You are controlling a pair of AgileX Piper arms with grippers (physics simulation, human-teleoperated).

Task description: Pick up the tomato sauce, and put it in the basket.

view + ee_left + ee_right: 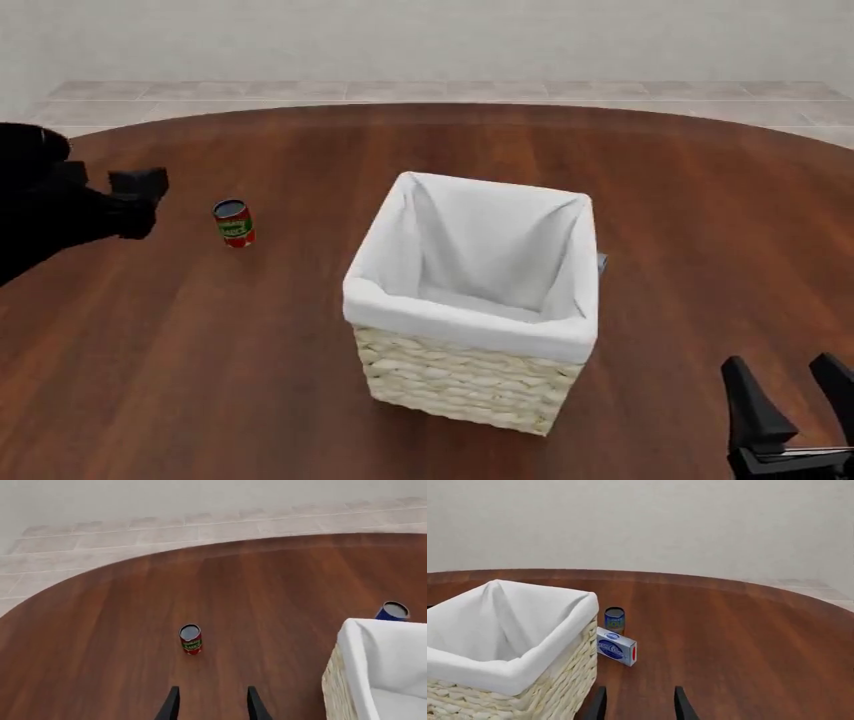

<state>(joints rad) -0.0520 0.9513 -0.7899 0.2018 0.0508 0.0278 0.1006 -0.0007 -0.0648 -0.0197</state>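
Dark polished round wooden table (267,380) carries a large square pale wicker basket (467,385) with a white cloth liner at its middle, and well to its left the small red-labelled tomato sauce tin (234,223) stands upright. Both grippers are empty with fingers apart: the left gripper (212,705) is aimed at the tin from short of it, the right gripper (798,400) waits near the basket. An off-centre approach would likely tip or roll this narrow tin.
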